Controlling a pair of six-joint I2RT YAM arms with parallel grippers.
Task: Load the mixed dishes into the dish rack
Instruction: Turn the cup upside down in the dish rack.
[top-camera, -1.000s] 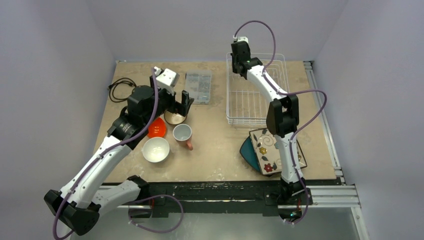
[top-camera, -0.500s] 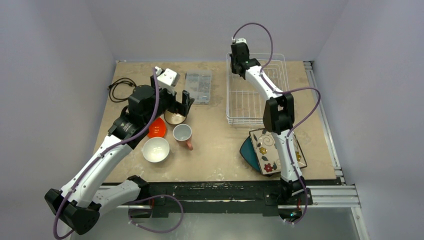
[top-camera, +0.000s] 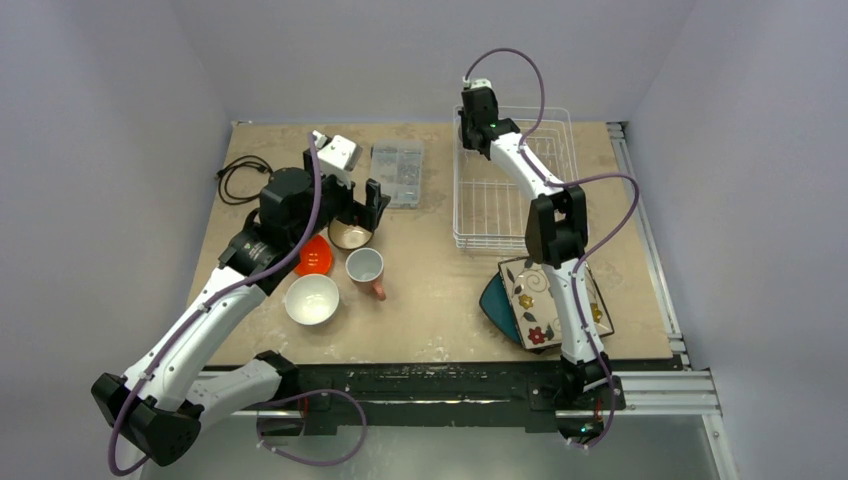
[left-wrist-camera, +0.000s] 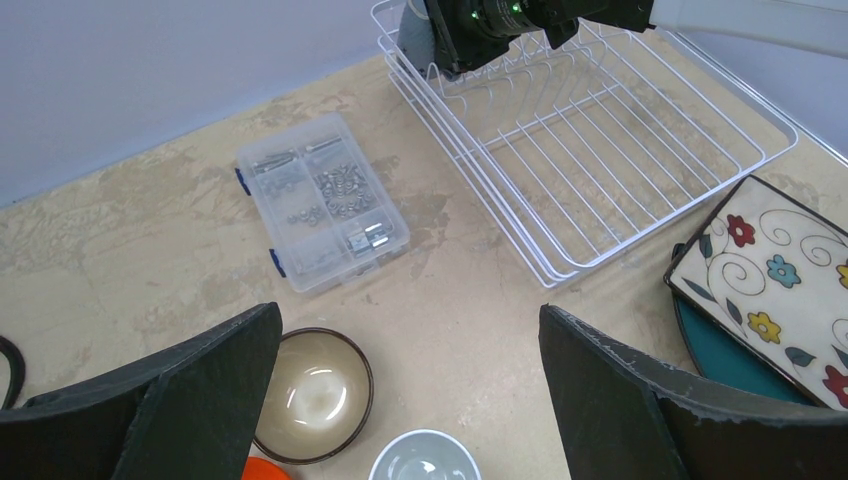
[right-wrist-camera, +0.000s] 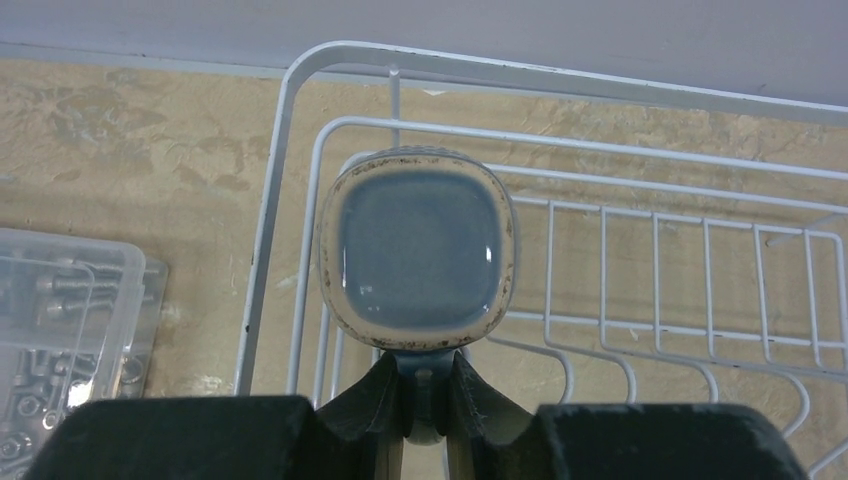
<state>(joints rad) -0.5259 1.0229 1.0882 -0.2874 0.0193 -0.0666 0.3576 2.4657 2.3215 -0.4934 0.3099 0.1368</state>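
My right gripper is shut on the handle of the grey-blue mug and holds it over the far left corner of the white wire dish rack, which also shows in the right wrist view. My left gripper is open and empty above the brown bowl and the salmon-pink mug. The orange bowl and white bowl sit at the left. The cream floral plate lies on the dark teal plate. The pale green plate is out of view.
A clear plastic compartment box lies left of the rack and also shows in the left wrist view. A black cable lies at the far left of the table. The right arm stretches over the rack and the plates.
My right gripper has moved slightly further toward the rack's far left corner with the mug. The left arm has shifted a little to the right.
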